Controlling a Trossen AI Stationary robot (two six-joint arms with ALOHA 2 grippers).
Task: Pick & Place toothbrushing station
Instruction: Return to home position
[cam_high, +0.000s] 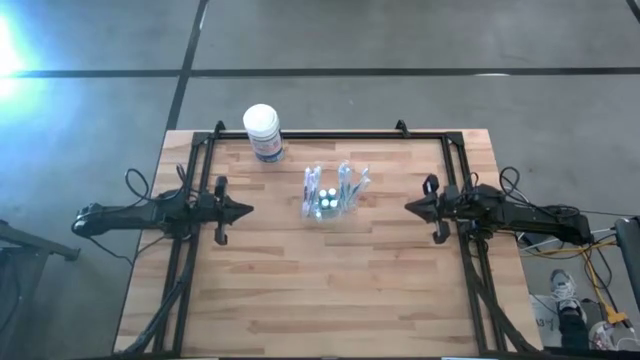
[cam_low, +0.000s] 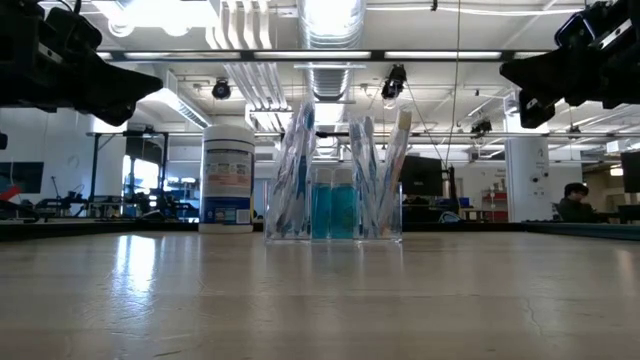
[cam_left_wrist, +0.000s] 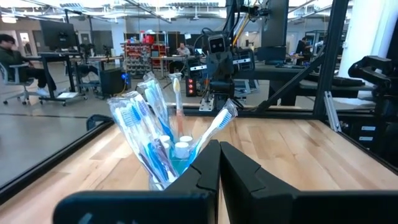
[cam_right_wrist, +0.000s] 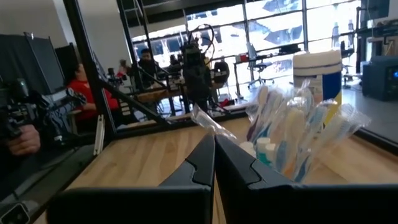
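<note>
The toothbrushing station (cam_high: 330, 195) is a clear plastic holder standing upright on its base on the wooden table (cam_high: 330, 300), a little beyond the table's middle. Wrapped toothbrushes (cam_low: 295, 170) stick up out of it, and small blue tubes (cam_low: 333, 208) stand inside. It also shows as the holder (cam_left_wrist: 165, 146) in the left wrist view and the holder (cam_right_wrist: 292, 143) in the right wrist view. My left gripper (cam_high: 248, 210) is shut, level, left of the station and well clear of it. My right gripper (cam_high: 408, 206) is shut, level, on its right, also clear.
A white cylindrical tub with a blue label (cam_high: 264, 132) stands upright near the table's far edge, left of the station. A black frame (cam_high: 330, 133) runs along the far edge and both sides. People sit at desks in the room beyond.
</note>
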